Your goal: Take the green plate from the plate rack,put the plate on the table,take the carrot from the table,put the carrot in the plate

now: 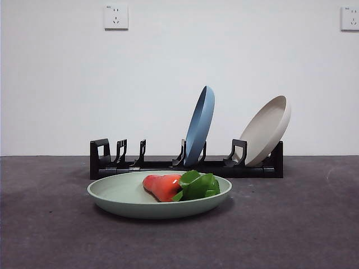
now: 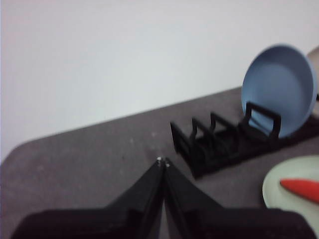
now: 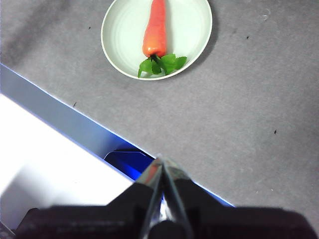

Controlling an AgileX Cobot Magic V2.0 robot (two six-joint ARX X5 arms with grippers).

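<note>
Orange carrot (image 3: 155, 29) lies in the green plate (image 3: 194, 30), well apart from both closed, empty pincers.

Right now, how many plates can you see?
3. The green plate lies flat on the table with the carrot in it. The blue plate and the beige plate stand tilted in the plate rack behind. None seems hidden.

Legible text, labels, brands, numbers: none. Small marks on the two wall sockets (image 1: 116, 17) above the plate rack (image 1: 185, 162): too small to read.
</note>
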